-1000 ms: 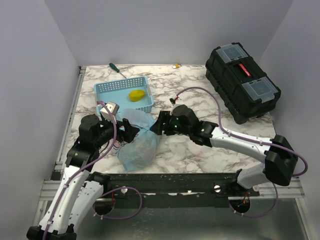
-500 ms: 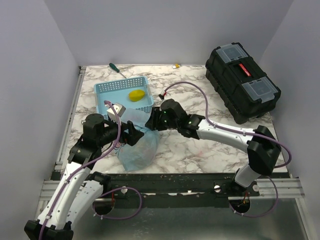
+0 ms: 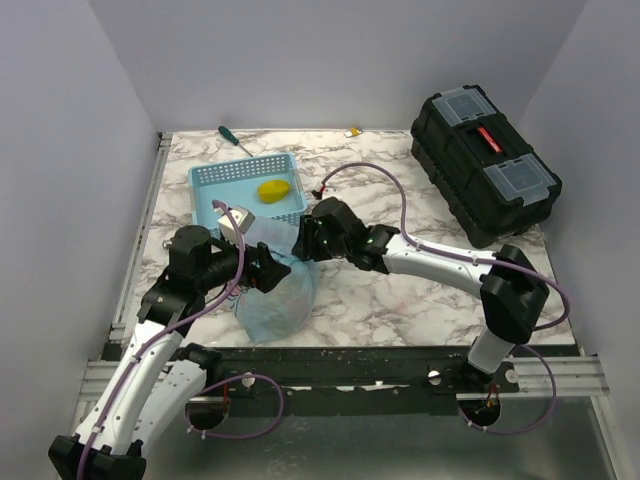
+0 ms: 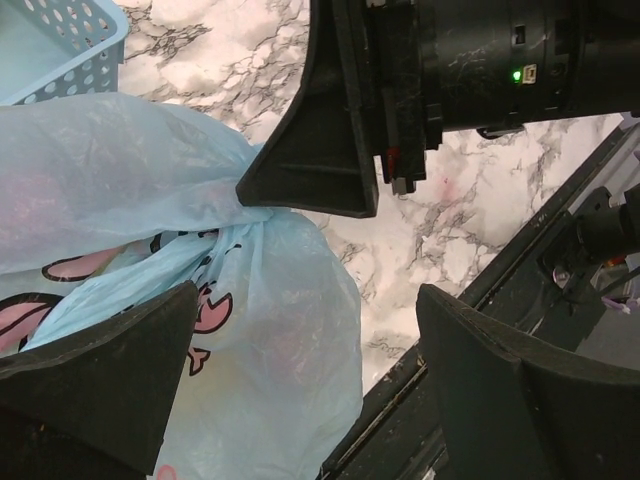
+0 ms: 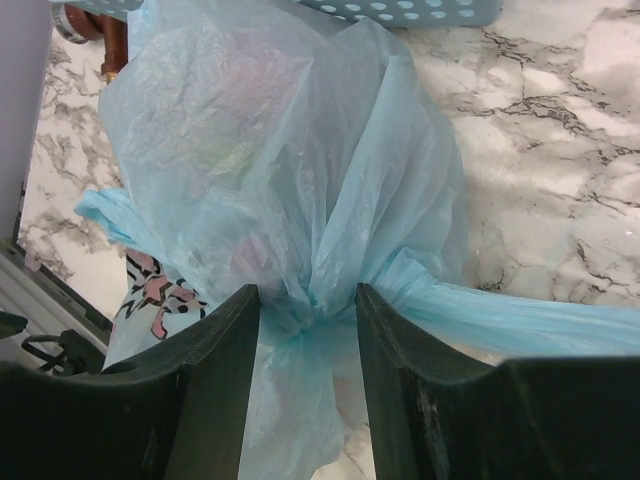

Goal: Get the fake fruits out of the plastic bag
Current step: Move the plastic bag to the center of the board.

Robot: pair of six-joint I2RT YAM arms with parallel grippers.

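The plastic bag (image 3: 276, 294) is light blue with a pink cartoon print and lies tied near the table's front edge. Faint coloured shapes of fake fruits (image 5: 232, 158) show through its skin. My right gripper (image 3: 303, 241) is part open around the bag's gathered neck (image 5: 310, 285), which lies between its fingers (image 5: 215, 380). My left gripper (image 3: 272, 271) is open wide, its fingers (image 4: 95, 375) above the bag without pinching it. A yellow fake fruit (image 3: 273, 189) lies in the mesh basket (image 3: 222, 180).
A black toolbox (image 3: 485, 165) stands at the back right. A green-handled screwdriver (image 3: 235, 138) lies behind the basket. A small yellow item (image 3: 352, 131) sits at the back edge. The metal frame rail (image 3: 330, 360) runs just in front of the bag.
My right gripper has moved left to the top of the bag and partly closed around its neck. My left gripper has shifted slightly right above the bag.
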